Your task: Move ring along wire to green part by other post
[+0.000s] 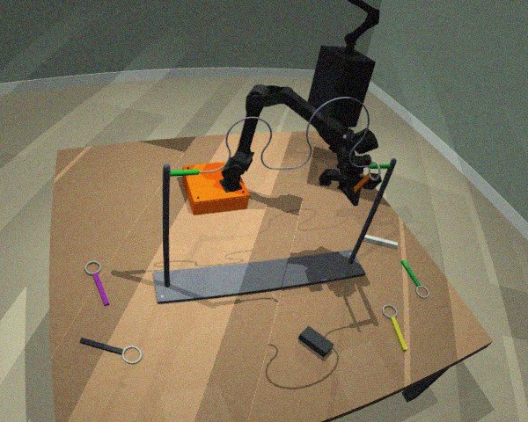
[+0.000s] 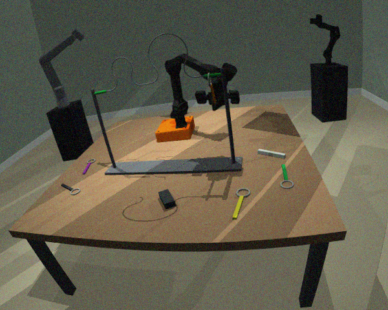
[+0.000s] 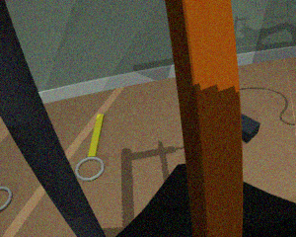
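Observation:
The ring (image 1: 379, 172) (image 2: 208, 78) is around the green part (image 1: 385, 166) (image 2: 216, 75) beside the right post (image 1: 371, 213) (image 2: 229, 128), near that part's inner end. My gripper (image 1: 356, 189) (image 2: 215, 100) is shut on the orange handle (image 1: 362, 183) (image 2: 213, 90) (image 3: 214, 114), below the ring. The handle slants down from the ring in the top view. The grey wire (image 1: 287, 168) (image 2: 167, 33) curves across to the other green part (image 1: 185, 172) (image 2: 100, 92) at the left post (image 1: 165, 227) (image 2: 103, 133). The wrist view does not show the ring.
The right post (image 3: 35, 118) stands close beside the gripper. The grey base plate (image 1: 218, 281) (image 2: 137, 166) joins both posts. Purple, black, yellow (image 1: 399, 333) and green (image 1: 410, 273) handled rings, a white bar (image 1: 380, 241) and a dark box (image 1: 315, 341) lie on the table.

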Robot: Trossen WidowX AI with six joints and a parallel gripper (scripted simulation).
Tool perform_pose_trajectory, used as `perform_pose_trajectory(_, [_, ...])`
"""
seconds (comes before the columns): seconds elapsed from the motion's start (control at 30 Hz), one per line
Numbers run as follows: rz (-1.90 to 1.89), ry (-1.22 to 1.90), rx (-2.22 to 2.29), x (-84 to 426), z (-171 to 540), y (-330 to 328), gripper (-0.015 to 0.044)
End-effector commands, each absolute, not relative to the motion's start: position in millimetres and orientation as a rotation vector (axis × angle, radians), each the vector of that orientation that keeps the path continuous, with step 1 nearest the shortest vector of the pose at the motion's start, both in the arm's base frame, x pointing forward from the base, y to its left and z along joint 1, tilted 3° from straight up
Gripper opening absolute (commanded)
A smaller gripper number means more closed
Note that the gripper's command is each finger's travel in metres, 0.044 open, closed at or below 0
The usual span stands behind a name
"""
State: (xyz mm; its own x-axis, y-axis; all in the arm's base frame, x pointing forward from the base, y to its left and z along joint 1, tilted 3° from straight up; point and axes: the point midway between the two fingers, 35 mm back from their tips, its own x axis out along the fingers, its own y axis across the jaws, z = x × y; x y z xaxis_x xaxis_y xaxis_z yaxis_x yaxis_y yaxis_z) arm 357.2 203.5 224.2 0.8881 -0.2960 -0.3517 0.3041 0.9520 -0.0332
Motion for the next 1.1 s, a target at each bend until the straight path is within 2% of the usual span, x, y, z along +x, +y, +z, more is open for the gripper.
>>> perform_pose_trajectory(0.0, [-0.317, 0.359, 0.025, 357, 224, 203, -0.015])
perform_pose_trajectory(0.13, [-0.317, 0.359, 0.025, 357, 224, 203, -0.015])
perform_pose_trajectory(0.53, [-0.312, 0.363, 0.024, 355, 225, 204, 0.016])
perform_pose_trajectory(0.9, [-0.316, 0.365, 0.026, 316, 239, 217, 0.016])
perform_pose_trajectory(1.07, [-0.316, 0.364, 0.025, 313, 241, 218, 0.016])
